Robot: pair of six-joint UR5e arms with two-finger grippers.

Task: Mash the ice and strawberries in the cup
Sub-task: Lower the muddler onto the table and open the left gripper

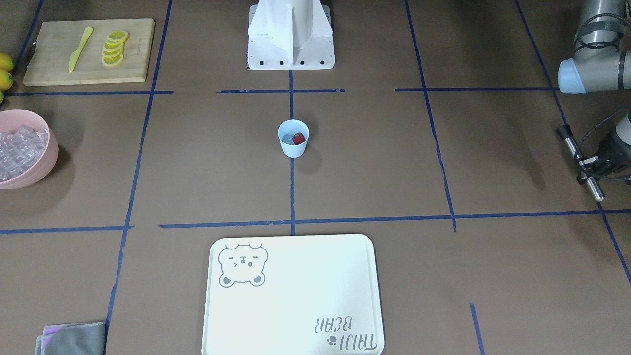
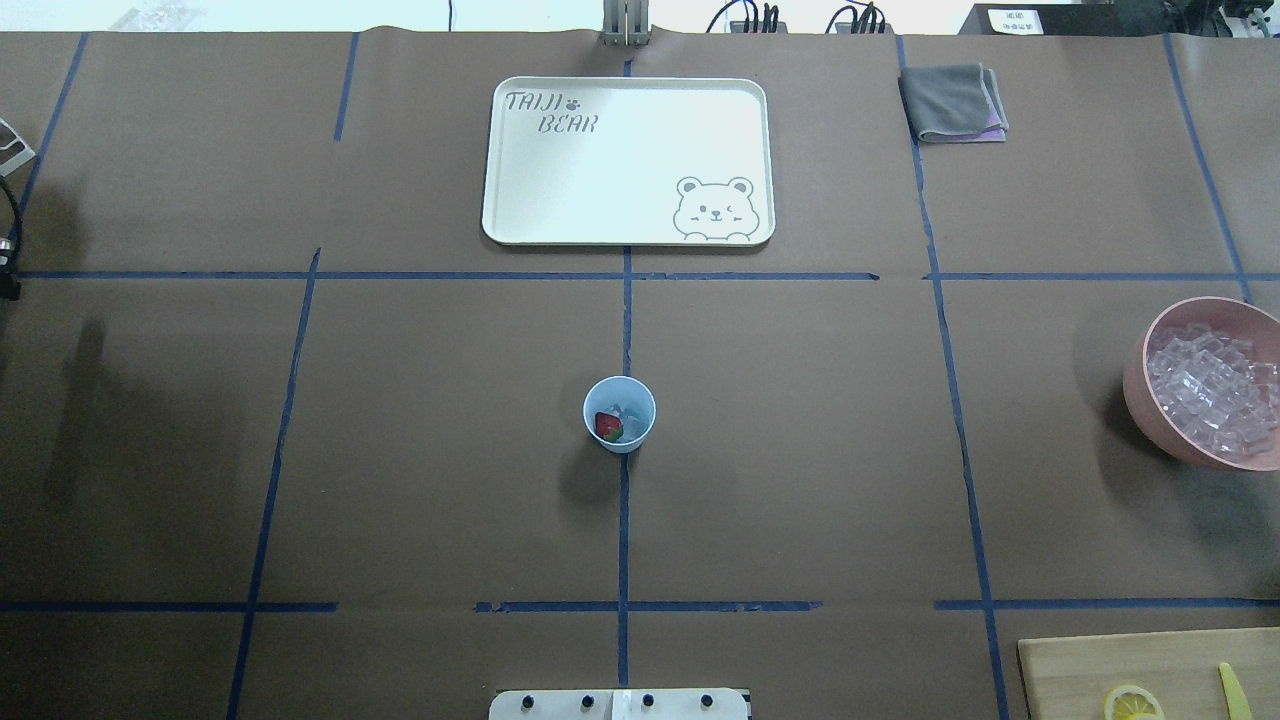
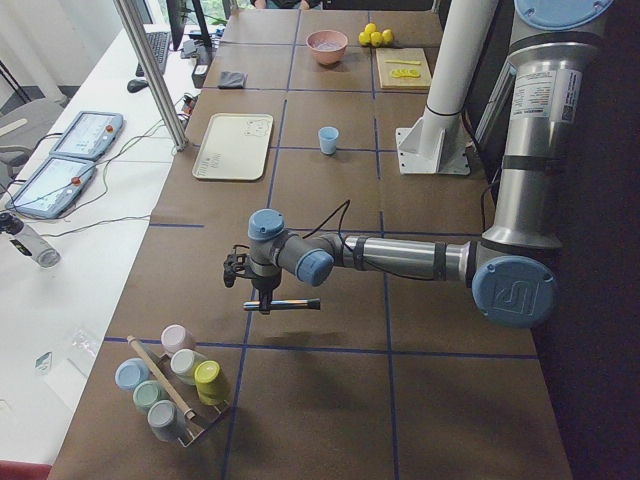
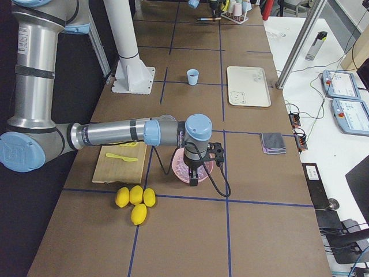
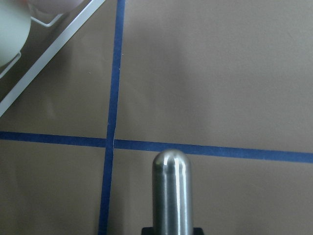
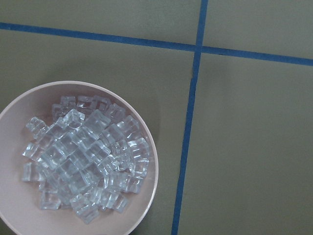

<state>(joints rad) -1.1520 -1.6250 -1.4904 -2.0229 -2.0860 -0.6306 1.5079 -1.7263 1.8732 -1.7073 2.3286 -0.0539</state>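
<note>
The pale blue cup (image 1: 293,146) stands upright at the table's middle; it also shows in the overhead view (image 2: 640,436). Inside lie a red strawberry (image 1: 298,139) (image 2: 608,426) and clear ice (image 2: 628,411). My left gripper (image 1: 593,162) is far off to the cup's side and is shut on a metal rod (image 1: 583,165), held level above the table (image 3: 285,303); the rod's rounded end shows in the left wrist view (image 5: 171,191). My right gripper (image 4: 194,179) hangs over the pink bowl; I cannot tell if it is open.
The pink bowl (image 2: 1138,385) (image 6: 152,161) is full of ice cubes. A white bear tray (image 2: 520,200), a grey cloth (image 2: 952,102), a cutting board (image 1: 54,71) with lemon slices and a yellow knife, and lemons (image 4: 135,202) are around. A rack of cups (image 3: 175,385) stands near my left gripper.
</note>
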